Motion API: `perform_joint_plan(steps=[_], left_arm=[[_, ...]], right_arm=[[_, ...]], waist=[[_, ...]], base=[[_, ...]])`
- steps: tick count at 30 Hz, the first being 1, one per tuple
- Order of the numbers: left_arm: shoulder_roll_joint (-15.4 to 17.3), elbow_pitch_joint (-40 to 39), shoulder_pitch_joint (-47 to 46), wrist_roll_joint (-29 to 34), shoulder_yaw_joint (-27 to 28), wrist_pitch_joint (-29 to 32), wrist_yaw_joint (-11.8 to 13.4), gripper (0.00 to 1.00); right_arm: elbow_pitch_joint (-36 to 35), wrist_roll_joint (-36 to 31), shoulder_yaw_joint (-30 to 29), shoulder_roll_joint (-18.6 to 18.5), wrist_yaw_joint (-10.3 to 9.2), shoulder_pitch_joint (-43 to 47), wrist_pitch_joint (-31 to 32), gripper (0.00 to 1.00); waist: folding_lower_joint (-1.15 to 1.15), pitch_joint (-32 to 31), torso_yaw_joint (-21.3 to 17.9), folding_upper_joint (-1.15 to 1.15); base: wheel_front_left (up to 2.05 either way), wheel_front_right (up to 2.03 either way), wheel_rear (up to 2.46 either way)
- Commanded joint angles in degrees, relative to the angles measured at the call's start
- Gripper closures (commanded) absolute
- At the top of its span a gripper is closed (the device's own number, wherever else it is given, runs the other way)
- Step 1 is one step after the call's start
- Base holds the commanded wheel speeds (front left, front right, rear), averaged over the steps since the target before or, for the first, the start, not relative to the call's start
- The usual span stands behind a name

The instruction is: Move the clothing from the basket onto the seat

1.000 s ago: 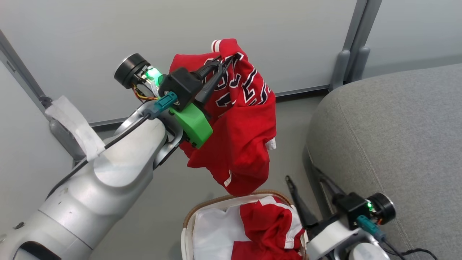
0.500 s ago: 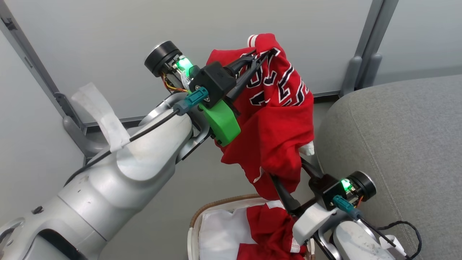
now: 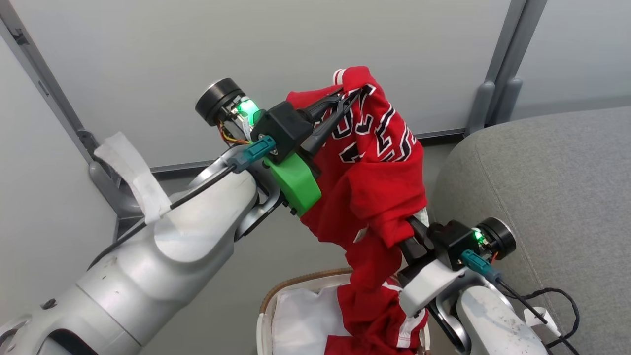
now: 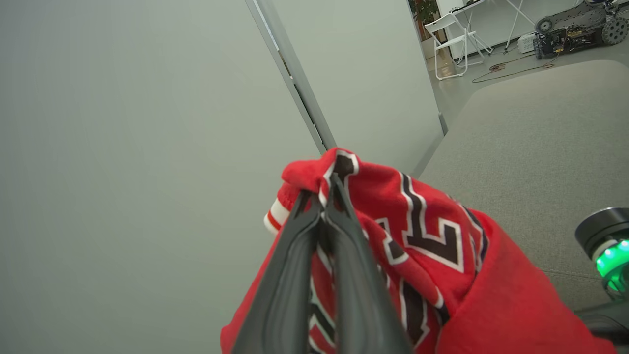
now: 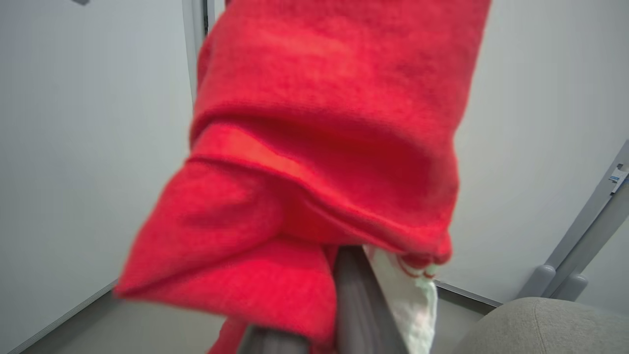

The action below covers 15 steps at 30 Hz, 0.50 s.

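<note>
**Jersey strung between both grippers, seat off at three o'clock**

In the head view the grey seat [image 3: 542, 187] lies at three o'clock from the load. The red jersey [image 3: 379, 182] hangs in the air just beside the seat's edge. Its long axis runs from twelve o'clock down to six, and its tail hangs in the air above the basket [image 3: 276, 296]. The basket holds a white liner [image 3: 300, 320] and more red clothing [image 3: 379, 335]; where the tail ends and that clothing begins is hard to see. The left gripper [image 3: 351, 94] is pinched together on the jersey's top fold. The right gripper [image 3: 402, 234], nearer the seat, is closed on the lower bunch, its tips buried in cloth. The carry likely needs to go toward three o'clock.
</note>
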Motion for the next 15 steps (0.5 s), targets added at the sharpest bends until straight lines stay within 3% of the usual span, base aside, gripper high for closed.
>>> perform_joint_plan(steps=[1, 7, 9, 10, 11, 15], left_arm=[[0.4, 0.1, 1.1, -0.6, 0.6, -0.2, -0.2, 1.00], [0.6, 0.0, 4.4, -1.3, 3.7, -0.2, 0.0, 1.00], [0.4, 0.2, 5.9, -1.6, 4.7, -0.2, 0.0, 0.53], [0.4, 0.3, 6.6, -1.7, 5.3, -0.2, 0.1, 0.11], [0.2, 0.5, 7.6, -1.9, 6.1, -0.2, 0.2, 0.00], [-0.2, 0.7, 11.5, -2.0, 8.8, -0.1, 0.7, 0.00]], right_arm=[[-0.3, 0.3, -0.4, -0.3, -0.04, 0.8, -0.3, 1.00], [-1.7, 0.9, -1.9, -0.3, -0.04, 1.5, -0.3, 1.00], [-2.3, 1.1, -2.8, -0.3, -0.04, 1.4, -0.3, 1.00], [-2.6, 1.2, -3.1, -0.3, -0.04, 1.3, -0.3, 1.00], [-3.0, 1.3, -3.6, -0.3, -0.04, 1.2, -0.3, 1.00], [-4.3, 1.1, -5.4, -0.3, -0.04, 0.6, -0.3, 1.00]], waist=[[0.00, 0.0, -0.1, 0.00], [0.00, 0.1, -0.7, 0.00], [0.00, 0.2, -0.9, 0.00], [0.00, 0.3, -0.9, 0.00], [0.00, 0.4, -1.0, 0.00], [0.00, 0.8, -1.4, 0.00]], base=[[0.00, 0.00, 0.00], [0.00, 0.00, 0.00], [0.00, 0.00, 0.00], [0.00, 0.00, 0.00], [0.00, 0.00, 0.00], [0.00, 0.00, 0.00]])
